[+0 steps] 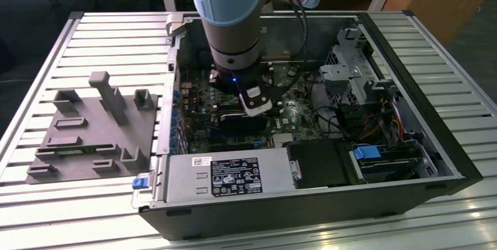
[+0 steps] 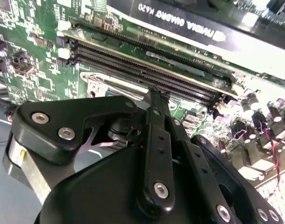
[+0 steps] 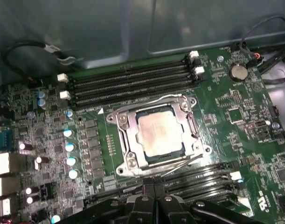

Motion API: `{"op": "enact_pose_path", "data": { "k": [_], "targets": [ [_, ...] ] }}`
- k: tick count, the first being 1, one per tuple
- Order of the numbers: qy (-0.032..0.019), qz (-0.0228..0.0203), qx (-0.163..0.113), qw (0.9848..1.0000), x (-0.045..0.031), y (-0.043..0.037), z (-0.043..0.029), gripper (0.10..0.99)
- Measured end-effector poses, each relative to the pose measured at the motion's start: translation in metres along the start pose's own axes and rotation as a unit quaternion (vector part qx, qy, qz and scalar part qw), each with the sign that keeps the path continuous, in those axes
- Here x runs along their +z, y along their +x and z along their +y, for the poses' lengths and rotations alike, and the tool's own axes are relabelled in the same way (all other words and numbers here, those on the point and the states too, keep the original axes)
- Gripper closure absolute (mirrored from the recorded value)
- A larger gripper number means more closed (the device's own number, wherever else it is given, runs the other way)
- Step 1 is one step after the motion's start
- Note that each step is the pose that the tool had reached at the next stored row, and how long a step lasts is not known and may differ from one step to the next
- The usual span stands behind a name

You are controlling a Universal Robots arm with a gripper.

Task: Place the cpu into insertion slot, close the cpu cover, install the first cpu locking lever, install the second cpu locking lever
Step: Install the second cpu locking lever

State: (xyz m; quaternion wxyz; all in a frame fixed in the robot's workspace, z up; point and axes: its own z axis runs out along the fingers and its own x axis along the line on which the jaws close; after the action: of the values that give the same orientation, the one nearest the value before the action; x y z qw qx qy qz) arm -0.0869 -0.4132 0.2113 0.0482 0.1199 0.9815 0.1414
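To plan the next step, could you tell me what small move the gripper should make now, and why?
Probably ease the shut gripper toward the thin lever by the cover's near edge: the cpu already sits under the lowered cover, and that lever looks unlatched.

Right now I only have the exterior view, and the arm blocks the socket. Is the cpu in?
Observer: Yes. In the first wrist view the cpu lies flat in the insertion slot.
Operator: And the cpu cover?
Observer: The cpu cover is down over it, and the chip's metal top shows through its window.
Operator: Is the gripper holding anything?
Observer: No. The gripper is shut on nothing, above the memory slots beside the socket.
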Motion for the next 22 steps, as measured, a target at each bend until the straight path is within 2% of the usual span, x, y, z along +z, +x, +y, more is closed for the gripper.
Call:
{"op": "enact_pose_path", "data": {
  "k": [3,4,9,12,22],
  "targets": [
    [-0.0158,0.0042,0.000,0.9999,0.0010,0.0014,-0.0016,0.984],
    [-0.0181,0.0050,-0.001,0.9998,0.0016,0.0015,-0.0026,0.984],
    [-0.0233,0.0072,-0.003,0.9997,0.0053,0.0016,-0.0078,0.984],
    [-0.0307,0.0095,-0.004,0.9995,0.0067,0.0038,-0.0089,0.984],
    [-0.0372,0.0117,-0.006,0.9992,0.0107,0.0106,-0.0118,0.984]
  ]
}}
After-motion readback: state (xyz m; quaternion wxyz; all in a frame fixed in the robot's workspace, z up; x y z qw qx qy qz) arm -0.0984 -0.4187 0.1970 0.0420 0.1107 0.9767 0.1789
